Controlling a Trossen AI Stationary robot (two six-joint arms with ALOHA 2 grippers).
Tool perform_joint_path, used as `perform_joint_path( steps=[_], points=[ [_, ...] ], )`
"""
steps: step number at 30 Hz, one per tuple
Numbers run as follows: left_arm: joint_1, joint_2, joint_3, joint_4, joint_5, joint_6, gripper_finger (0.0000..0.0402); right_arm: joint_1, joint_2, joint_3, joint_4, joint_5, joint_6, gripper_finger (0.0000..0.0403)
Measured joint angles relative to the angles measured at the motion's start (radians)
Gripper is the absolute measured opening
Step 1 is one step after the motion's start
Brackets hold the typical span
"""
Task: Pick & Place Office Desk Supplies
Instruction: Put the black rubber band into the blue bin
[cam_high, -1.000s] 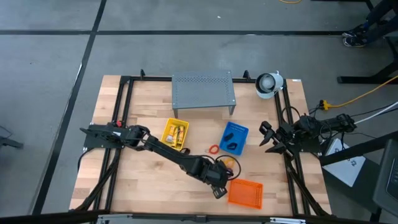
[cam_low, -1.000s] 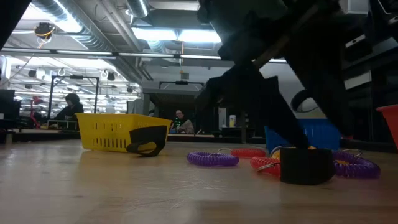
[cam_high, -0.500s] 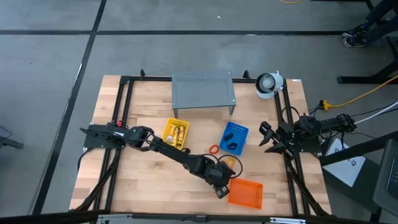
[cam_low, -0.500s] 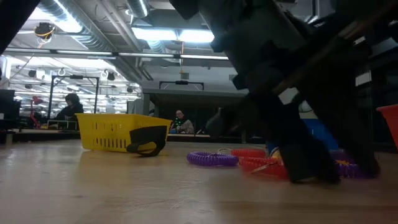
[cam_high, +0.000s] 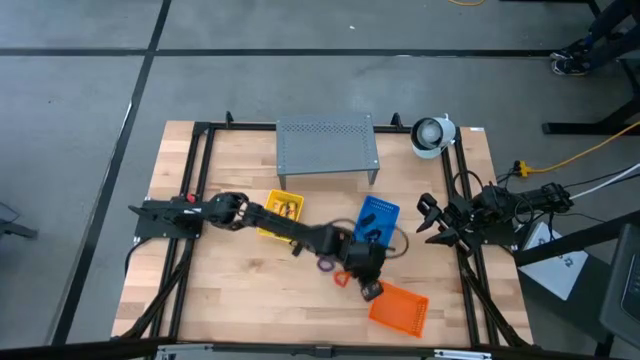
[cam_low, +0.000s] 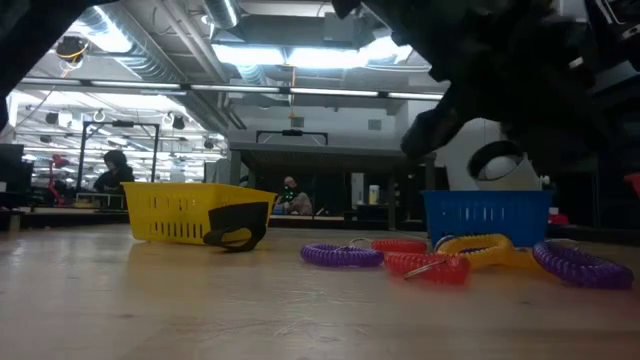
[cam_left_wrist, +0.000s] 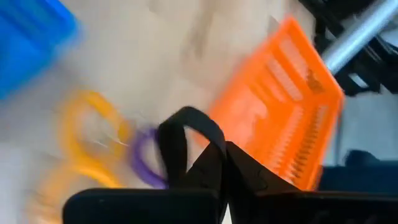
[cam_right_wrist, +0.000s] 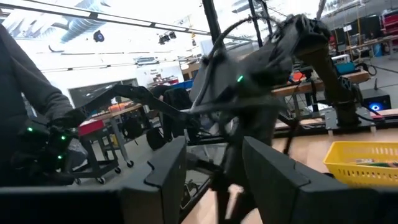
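My left gripper (cam_high: 370, 291) hangs over the table's near middle, beside the orange tray (cam_high: 402, 309), shut on a small black clip (cam_left_wrist: 186, 134). Purple (cam_low: 342, 254), red (cam_low: 425, 265) and yellow (cam_low: 485, 248) loops lie flat on the wood near the blue tray (cam_low: 485, 215). Another black clip (cam_low: 237, 225) leans against the yellow tray (cam_low: 190, 212). My right gripper (cam_high: 432, 222) waits open at the table's right edge with nothing between its fingers. My left gripper (cam_left_wrist: 224, 152) pinches the black clip between its two shut fingertips, coming from above. The clip's curved black loop (cam_left_wrist: 177, 127) sticks out past the fingertips. The low view shows no clip on the wood below, so it is lifted clear.
A grey perforated stand (cam_high: 327, 148) sits at the far middle and a white round object (cam_high: 432, 134) at the far right corner. Black frame rails (cam_high: 195, 200) run along the table's left and right sides. Bare wood lies near left.
My left gripper has shut on the black clip that stood on the wood by the loops and has risen with it, drifting a little toward the right and far edges. The clip has left the table and is lifted clear.
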Motion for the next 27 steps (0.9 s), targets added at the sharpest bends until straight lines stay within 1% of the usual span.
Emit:
perform_joint_path(
  steps=[4, 11, 14, 16, 20, 23, 27],
  points=[
    [0.055, -0.029, -0.001, -0.016, -0.010, 0.067, 0.0004, 0.000, 0.000, 0.000, 0.001, 0.003, 0.015, 0.0160],
    [0.130, -0.051, -0.001, -0.037, 0.030, 0.169, 0.0003, 0.000, 0.000, 0.000, 0.005, 0.005, 0.041, 0.0160],
    [0.165, -0.049, -0.001, -0.037, 0.080, 0.214, 0.0003, 0.000, 0.000, 0.000, 0.005, 0.032, 0.041, 0.0160],
    [0.190, -0.033, 0.002, -0.035, 0.081, 0.238, 0.0004, 0.000, 0.000, 0.000, 0.004, 0.053, 0.041, 0.0160],
    [0.242, 0.004, -0.003, -0.054, 0.112, 0.263, 0.0004, 0.000, 0.000, 0.000, 0.004, 0.097, 0.041, 0.0160],
    [0.275, 0.007, -0.002, -0.050, 0.132, 0.269, 0.0006, 0.000, 0.000, 0.000, 0.004, 0.117, 0.045, 0.0160],
    [0.305, 0.006, 0.000, -0.062, 0.132, 0.268, 0.0024, 0.000, 0.000, 0.000, 0.004, 0.134, 0.066, 0.0160]
  ],
)
